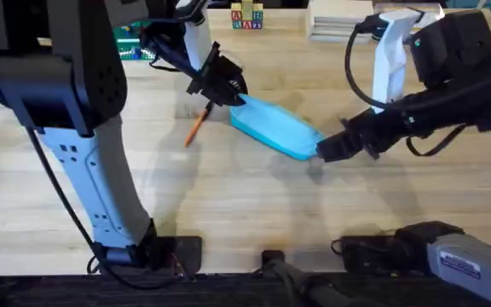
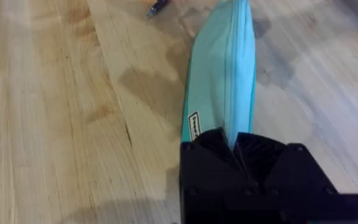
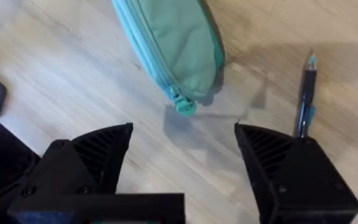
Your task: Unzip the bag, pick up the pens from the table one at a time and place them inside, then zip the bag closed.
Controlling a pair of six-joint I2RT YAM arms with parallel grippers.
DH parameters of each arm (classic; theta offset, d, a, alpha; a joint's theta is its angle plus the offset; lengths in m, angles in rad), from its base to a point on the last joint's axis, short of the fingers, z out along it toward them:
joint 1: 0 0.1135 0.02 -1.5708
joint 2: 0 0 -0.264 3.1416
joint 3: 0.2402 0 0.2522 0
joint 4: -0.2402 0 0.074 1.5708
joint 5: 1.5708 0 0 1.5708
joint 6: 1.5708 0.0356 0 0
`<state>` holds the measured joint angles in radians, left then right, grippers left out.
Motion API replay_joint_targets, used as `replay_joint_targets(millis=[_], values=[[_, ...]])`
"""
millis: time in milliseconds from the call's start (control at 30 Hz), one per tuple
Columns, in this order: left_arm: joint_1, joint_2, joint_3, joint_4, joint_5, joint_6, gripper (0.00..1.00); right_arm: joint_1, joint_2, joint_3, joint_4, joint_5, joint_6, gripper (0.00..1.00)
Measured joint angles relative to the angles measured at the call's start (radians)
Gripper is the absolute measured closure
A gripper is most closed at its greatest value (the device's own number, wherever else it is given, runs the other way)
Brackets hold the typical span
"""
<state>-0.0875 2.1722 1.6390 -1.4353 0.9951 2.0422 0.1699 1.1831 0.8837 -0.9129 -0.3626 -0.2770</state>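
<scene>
The light blue bag (image 1: 275,128) is held slanted above the table (image 1: 228,205), zipper running along its top (image 2: 229,68). My left gripper (image 1: 228,89) is shut on the bag's far-left end, the fabric pinched between its black fingers (image 2: 235,142). My right gripper (image 1: 326,149) stands open at the bag's near-right end, with the zipper pull (image 3: 184,106) just ahead of its gap (image 3: 184,134). An orange pen (image 1: 195,129) with a black end lies on the wood left of the bag. A thin dark pen (image 3: 304,93) lies beside the right finger.
Alphabet blocks (image 1: 247,17) and a stack of white papers (image 1: 339,21) sit along the far edge, with a green item (image 1: 130,38) at the far left. Open wood lies in front of the bag.
</scene>
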Motion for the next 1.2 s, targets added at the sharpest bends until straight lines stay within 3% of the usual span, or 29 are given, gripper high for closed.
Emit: replay_joint_targets(millis=[267,833,1200], values=[[0.0,0.0,0.0,0.0,0.0,0.0,0.958,0.0,0.0,-0.027,0.104,-0.021,-0.009,0.005],[0.0,0.0,0.0,0.0,0.0,0.0,0.959,0.0,0.027,-0.062,0.128,-0.042,-0.011,0.011],[0.0,0.0,0.0,0.0,0.0,0.0,0.959,0.0,0.082,-0.065,0.136,-0.042,-0.012,0.116]])
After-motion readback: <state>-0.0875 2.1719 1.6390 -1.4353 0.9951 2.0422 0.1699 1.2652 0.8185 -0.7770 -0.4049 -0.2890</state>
